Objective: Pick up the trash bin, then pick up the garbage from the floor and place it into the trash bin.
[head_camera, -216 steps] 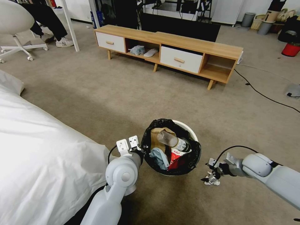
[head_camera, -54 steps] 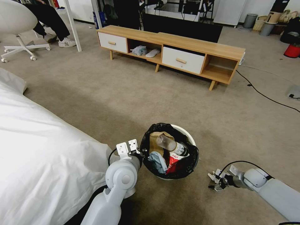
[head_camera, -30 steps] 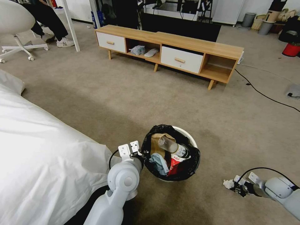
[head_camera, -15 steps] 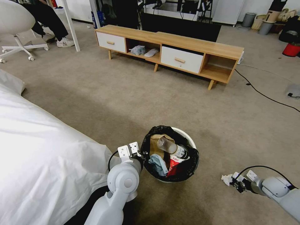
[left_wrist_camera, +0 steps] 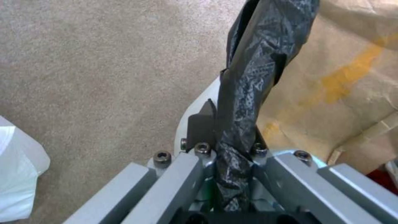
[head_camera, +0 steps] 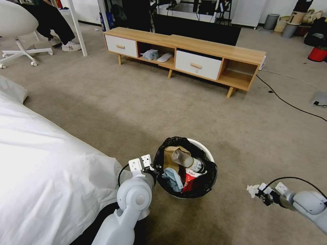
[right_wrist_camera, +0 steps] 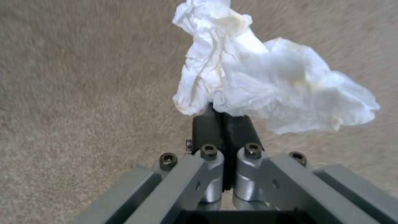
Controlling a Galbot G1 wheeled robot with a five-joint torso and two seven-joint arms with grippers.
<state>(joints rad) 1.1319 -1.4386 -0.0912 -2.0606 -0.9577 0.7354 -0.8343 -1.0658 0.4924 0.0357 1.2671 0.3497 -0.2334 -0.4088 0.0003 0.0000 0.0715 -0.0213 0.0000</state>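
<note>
The trash bin (head_camera: 203,148), white with a crinkly black bag over its rim, hangs at the lower middle of the head view, held by my left gripper (head_camera: 156,168), which is shut on the bagged rim (left_wrist_camera: 240,102). Inside lie a clear bottle (head_camera: 186,160), a brown paper bag (head_camera: 169,153) and a red-and-white carton (head_camera: 190,177). My right gripper (head_camera: 261,195) is low at the right, above the floor (head_camera: 143,102), shut on a crumpled white tissue (right_wrist_camera: 265,81). The tissue (head_camera: 253,190) sticks out from its fingertips toward the bin.
A white bed sheet (head_camera: 44,170) fills the left side, close to my left arm. A long wooden TV bench (head_camera: 184,54) stands ahead. A black cable (head_camera: 289,103) runs across the carpet at right. A red bucket (head_camera: 317,53) and grey bins (head_camera: 271,21) stand far right.
My right gripper has shut on the tissue and drawn back to the right. The left gripper keeps holding the bin in the same place.
</note>
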